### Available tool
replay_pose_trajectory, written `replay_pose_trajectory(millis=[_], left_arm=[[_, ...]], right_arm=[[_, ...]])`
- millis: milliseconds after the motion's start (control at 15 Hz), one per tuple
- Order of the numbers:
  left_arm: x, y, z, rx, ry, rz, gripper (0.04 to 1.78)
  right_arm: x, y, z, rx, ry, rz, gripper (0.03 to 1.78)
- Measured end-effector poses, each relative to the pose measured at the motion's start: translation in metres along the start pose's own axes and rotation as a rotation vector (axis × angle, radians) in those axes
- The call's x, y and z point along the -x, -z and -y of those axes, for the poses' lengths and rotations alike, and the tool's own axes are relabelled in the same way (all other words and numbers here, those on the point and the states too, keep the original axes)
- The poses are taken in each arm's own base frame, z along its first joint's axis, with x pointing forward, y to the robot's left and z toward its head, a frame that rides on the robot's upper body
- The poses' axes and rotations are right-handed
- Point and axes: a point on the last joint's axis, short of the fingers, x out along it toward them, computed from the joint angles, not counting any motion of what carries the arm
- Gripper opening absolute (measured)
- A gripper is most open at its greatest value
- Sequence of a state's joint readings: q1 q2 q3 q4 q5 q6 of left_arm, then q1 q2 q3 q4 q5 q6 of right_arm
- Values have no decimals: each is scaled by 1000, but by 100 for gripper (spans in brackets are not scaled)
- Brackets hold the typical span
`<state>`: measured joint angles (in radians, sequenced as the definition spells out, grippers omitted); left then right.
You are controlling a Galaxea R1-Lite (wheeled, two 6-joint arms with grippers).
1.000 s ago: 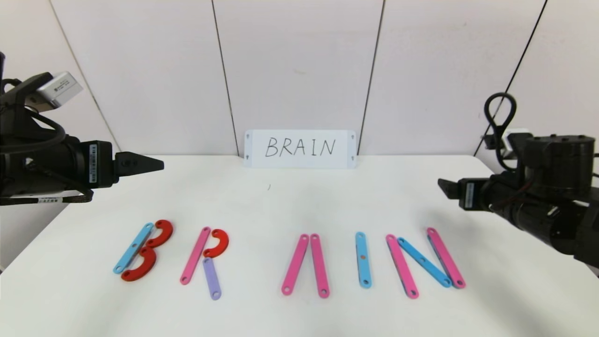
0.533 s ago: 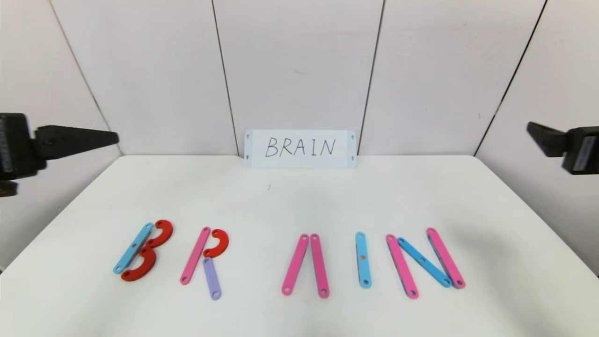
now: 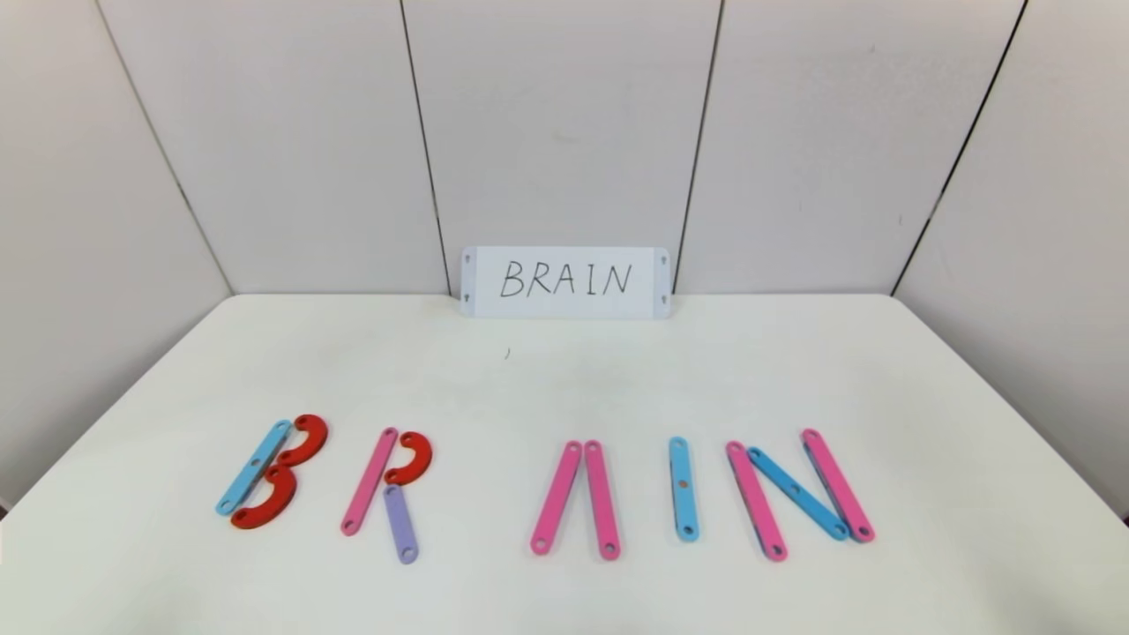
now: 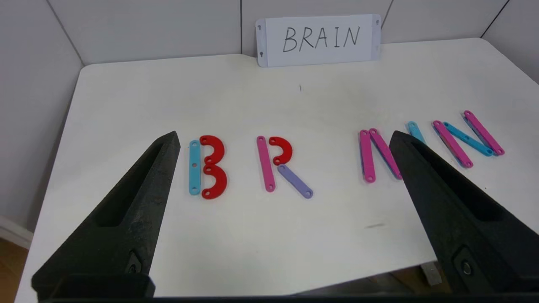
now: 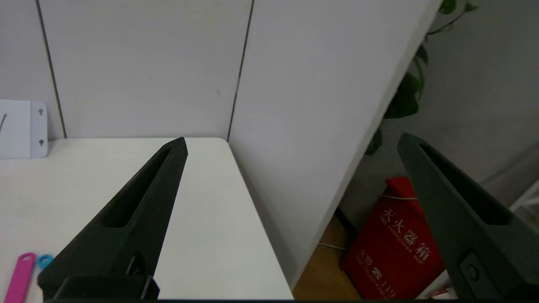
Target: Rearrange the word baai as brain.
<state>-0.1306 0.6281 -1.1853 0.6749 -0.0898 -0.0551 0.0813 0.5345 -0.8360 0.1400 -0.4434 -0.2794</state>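
1. The left gripper is out of the head view; its own wrist camera shows its jaws spread wide with nothing between them, held above the near left part of the white table and clear of every piece.
2. Farthest left on the table lies the B: a blue strip as its upright, with two red C-shaped curves stacked against its right side, touching it.
3. Next comes the R – a pink strip leaning slightly, one red curve at its upper right, and a purple strip running down from that curve as the leg.
4. In the middle, two pink strips meet at their far ends and spread toward the near edge (an A with no crossbar).
5. Just right of them a single blue strip lies straight as the I.
6. The N closes the row: two pink strips with a blue diagonal between them, its ends overlapping theirs.
7. Behind the row, against the wall panels, stands a white card handwritten "BRAIN".
8. The right gripper – also outside the head view – has its jaws wide apart and empty, drawn back toward the table's near right side, with the far right corner and a red box on the floor well ahead of it.
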Motion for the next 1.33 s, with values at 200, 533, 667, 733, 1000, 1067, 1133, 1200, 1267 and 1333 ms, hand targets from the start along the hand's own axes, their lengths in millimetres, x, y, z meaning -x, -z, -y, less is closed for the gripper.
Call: replay_pose_trajectory(millis=[200,533,667,733,1000,1067,1133,1200,1267,1333], left_arm=[[43,23,4,-11,-9,39,174],[97,62,16,-28,-28,122,174],[115,75,25,-53,18,192,174],[122,81,29,-65,48,218,174],[138,109,36,-96,96,294,174],[139,116,37,-102,130,301,174],[137,121,37,-103,157,304,174],[135,123,36,-106,165,312,174],[130,125,35,-110,167,322,174],[122,125,33,-114,162,332,174]], right_arm=[[49,14,17,13,50,50,174],[115,42,33,25,133,155,174],[135,45,40,24,174,230,174],[143,44,44,6,186,261,174],[158,40,50,-67,185,349,174],[159,38,50,-87,157,381,174],[160,35,50,-103,119,431,174],[158,33,49,-117,82,483,174],[153,33,46,-131,50,526,174],[145,35,42,-140,29,551,174]])
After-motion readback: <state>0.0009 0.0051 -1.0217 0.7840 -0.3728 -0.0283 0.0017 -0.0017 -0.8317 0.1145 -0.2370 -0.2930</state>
